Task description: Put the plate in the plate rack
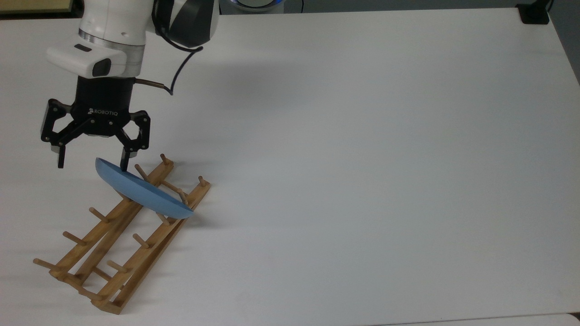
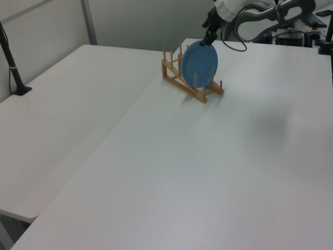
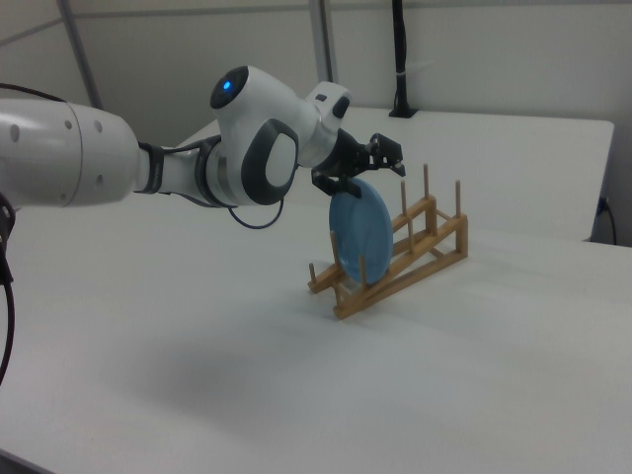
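White arm [image 3: 89, 158], black "ROBOTIQ"-marked pincer [image 1: 92, 159], looping black cable [image 1: 174, 77].

"ROBOTIQ" is printed on the end effector [image 1: 91, 159] body

Blue plate [image 3: 358, 233] upright in wooden rack [image 3: 400, 257], hand [image 3: 364, 164] spread above

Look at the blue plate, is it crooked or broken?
Nothing looks broken. The round blue plate stands on edge between the pegs of the light-brown wooden plate rack, leaning a little. The open black gripper hangs just above its rim.
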You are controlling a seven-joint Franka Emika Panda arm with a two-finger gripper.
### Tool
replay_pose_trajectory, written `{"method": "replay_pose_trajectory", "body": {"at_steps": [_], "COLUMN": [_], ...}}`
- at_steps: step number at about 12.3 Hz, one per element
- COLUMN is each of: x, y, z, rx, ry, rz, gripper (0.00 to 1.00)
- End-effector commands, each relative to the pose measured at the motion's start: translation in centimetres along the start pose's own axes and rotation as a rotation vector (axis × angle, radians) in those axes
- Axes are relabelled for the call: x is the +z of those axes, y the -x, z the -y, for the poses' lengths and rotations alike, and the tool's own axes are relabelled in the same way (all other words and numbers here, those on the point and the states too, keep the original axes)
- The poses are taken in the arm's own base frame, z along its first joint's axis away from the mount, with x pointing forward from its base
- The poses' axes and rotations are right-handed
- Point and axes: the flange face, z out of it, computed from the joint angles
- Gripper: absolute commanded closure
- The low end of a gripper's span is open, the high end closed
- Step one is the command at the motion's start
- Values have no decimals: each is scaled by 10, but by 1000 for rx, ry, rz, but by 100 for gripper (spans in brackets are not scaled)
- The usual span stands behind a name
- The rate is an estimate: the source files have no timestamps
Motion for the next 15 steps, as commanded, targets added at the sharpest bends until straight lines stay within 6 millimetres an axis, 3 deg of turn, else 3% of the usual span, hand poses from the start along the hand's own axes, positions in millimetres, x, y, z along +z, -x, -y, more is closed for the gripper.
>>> {"method": "replay_pose_trajectory", "body": {"at_steps": [1, 4, 7, 8, 10, 15], "x": [-26, -74, -129, -145, -155, -154], "y": [-22, -34, -30, -22, -15, -9], "z": [35, 65, 99, 102, 106, 100], "rx": [299, 528, 480, 452, 427, 433], "ry": [-83, -300, -410, -429, -444, -437], "rz": [61, 316, 573, 651, 723, 750], "gripper": [0, 0, 0, 0, 0, 0]}}
